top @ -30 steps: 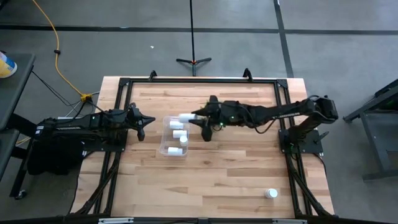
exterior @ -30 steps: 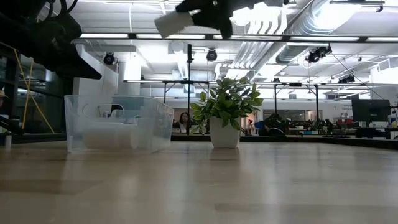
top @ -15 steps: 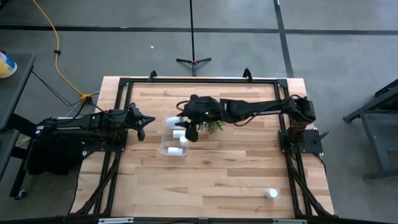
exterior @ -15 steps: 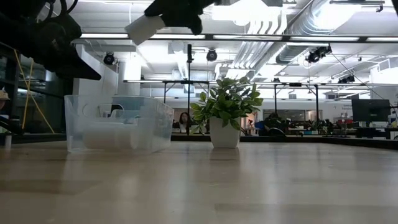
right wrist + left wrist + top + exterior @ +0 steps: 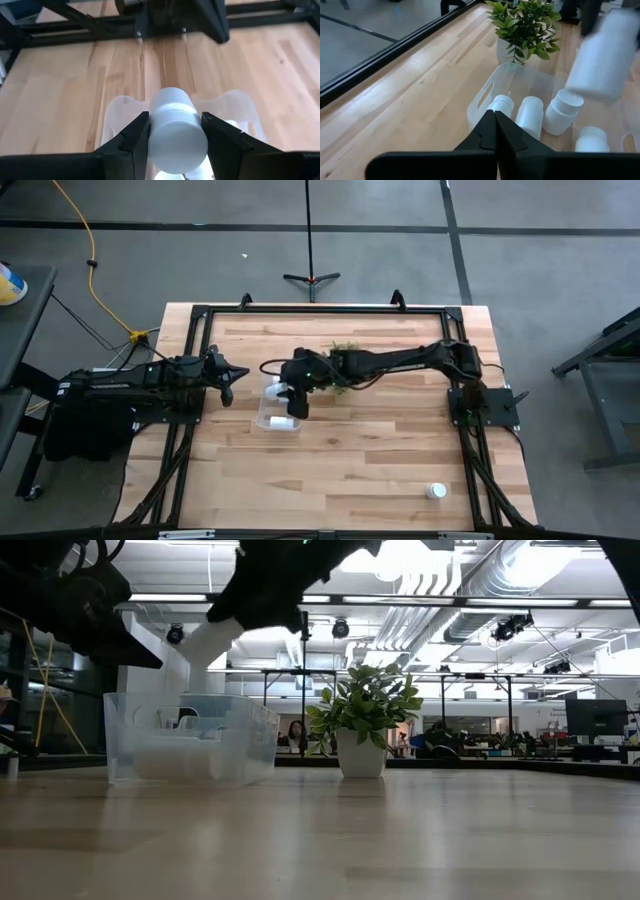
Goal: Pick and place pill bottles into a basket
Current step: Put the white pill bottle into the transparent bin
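I have the right jaws [image 5: 172, 131] pinching a small white cylindrical pill bottle with a white cap [image 5: 174, 125] across its body, and I am holding it directly above the clear rectangular plastic bin with rounded corners [image 5: 266, 418] — high enough to clear the rim, so a release should drop it inside rather than knock the wall. From the table-level camera the held bottle [image 5: 206, 640] hangs tilted over the bin [image 5: 190, 738], not yet lowered into it. Below the right jaws, several matching white bottles [image 5: 530, 115] already lie in the bin; I judge this load well along. One more white bottle [image 5: 436, 491] stands on the pale wooden table [image 5: 350, 470], well apart from the right jaws, near the table's front corner on the right arm's side — probably my next pick. The left jaws [image 5: 228, 384] are pressed together with nothing in them, parked just beside the bin's outer wall, out of the way. A small green leafy plant in a white pot [image 5: 364, 725] stands on the far side of the right jaws from the left arm, close to the bin, so I would keep the arm's withdrawal clear of it.
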You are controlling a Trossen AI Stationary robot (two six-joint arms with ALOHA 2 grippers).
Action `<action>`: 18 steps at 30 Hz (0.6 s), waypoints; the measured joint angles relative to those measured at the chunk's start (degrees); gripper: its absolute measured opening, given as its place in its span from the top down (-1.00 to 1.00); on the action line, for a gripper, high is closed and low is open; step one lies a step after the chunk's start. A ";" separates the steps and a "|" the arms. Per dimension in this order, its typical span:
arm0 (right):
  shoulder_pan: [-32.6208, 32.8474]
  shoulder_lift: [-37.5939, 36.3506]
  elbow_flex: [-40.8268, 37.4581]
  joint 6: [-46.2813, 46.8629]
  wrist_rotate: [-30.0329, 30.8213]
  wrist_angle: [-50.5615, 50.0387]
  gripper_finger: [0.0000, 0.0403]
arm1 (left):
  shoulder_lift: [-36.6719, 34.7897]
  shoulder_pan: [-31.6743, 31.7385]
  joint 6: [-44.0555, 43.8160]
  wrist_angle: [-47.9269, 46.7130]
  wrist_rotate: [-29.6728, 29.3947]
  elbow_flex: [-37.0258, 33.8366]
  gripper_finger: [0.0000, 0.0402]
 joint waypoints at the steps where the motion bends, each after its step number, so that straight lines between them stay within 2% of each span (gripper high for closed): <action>1: 0.10 0.69 -0.02 0.45 0.04 0.38 0.27 | -0.01 0.00 -0.04 0.01 0.00 0.00 0.82; 5: 0.60 2.73 -0.14 1.44 -0.40 1.86 0.27 | 0.01 0.00 -0.22 0.02 -0.07 0.00 0.74; 9: 0.85 4.40 -0.15 1.48 -0.57 1.91 0.27 | -0.01 0.00 -0.04 -0.08 -0.11 0.00 0.89; 13: 0.77 5.68 -0.20 1.68 -1.48 2.11 0.27 | 0.01 0.00 -0.03 -0.31 -0.23 0.00 0.89; 18: 0.74 6.47 -0.20 1.93 -1.53 1.95 0.27 | 0.01 0.00 -0.04 0.01 -0.26 0.00 0.73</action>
